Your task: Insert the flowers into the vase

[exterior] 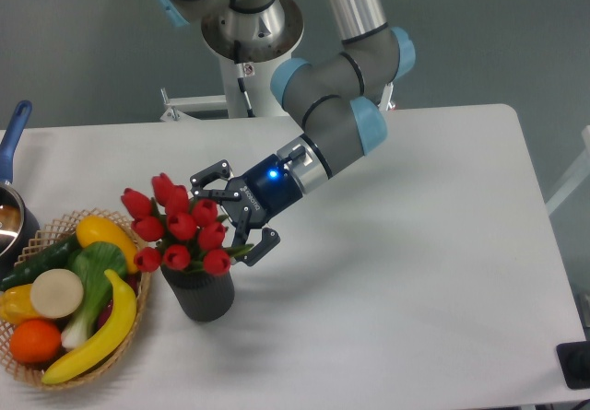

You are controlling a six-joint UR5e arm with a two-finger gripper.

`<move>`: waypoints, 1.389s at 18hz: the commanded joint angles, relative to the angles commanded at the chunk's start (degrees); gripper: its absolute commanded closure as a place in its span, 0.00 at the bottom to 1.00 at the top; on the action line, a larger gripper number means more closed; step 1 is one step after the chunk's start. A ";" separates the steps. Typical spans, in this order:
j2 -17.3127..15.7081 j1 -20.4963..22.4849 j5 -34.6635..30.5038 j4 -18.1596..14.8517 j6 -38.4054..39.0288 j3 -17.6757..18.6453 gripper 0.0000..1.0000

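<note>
- Near the left side of the table stands the vase, dark grey and short, just beside the basket.
- My flowers sit with their red buds bunched over the mouth of the vase, and the stems go down into it.
- My end effector is on the right of the bunch, close against the buds. Its two fingers are spread apart, one above and one below, and I see nothing pinched between them. So I think I have let go.
- I cannot see how deep the stems reach, because the buds hide the mouth.
- I think the step now is the letting go. The flowers look like they are in, so the job seems almost done.
- Next I should pull my end effector away to the right and up, slowly. The lower finger is near a green leaf, and a quick pull could drag the bunch or tip the vase.
- On the far left edge of the table is a pot with a blue handle, well apart from my work.
</note>
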State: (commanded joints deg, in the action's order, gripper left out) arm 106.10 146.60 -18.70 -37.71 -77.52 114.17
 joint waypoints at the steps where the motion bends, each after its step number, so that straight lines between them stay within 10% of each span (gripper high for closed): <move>1: -1.40 0.00 -2.11 0.00 0.17 0.26 0.00; 17: -19.69 6.42 -42.53 -3.68 -0.52 -5.61 0.00; 25: -20.14 14.22 -49.68 -32.22 -26.59 -19.67 0.00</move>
State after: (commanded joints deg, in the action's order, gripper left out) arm 85.96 160.82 -68.38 -69.93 -104.11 94.50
